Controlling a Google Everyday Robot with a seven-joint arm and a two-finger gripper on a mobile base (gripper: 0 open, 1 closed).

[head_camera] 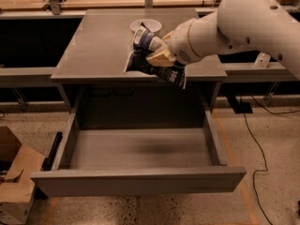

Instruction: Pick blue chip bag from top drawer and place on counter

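My tool (162,58) is clamped on the blue chip bag (140,63), centre-top of frame, right over the front edge of the desk (98,46). Bag's crumpled, lower corner drooping past the edge; can't tell if it touches the surface. Top drawer (140,182) stands pulled out in the lower half of frame, only bare grey floor inside. So pick's done, I reckon. Left to do: get bag fully over desk, short of the white bowl (146,25), set down, let go.

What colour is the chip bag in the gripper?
Dark navy chip bag with pale part, in gripper over the counter; camera view.
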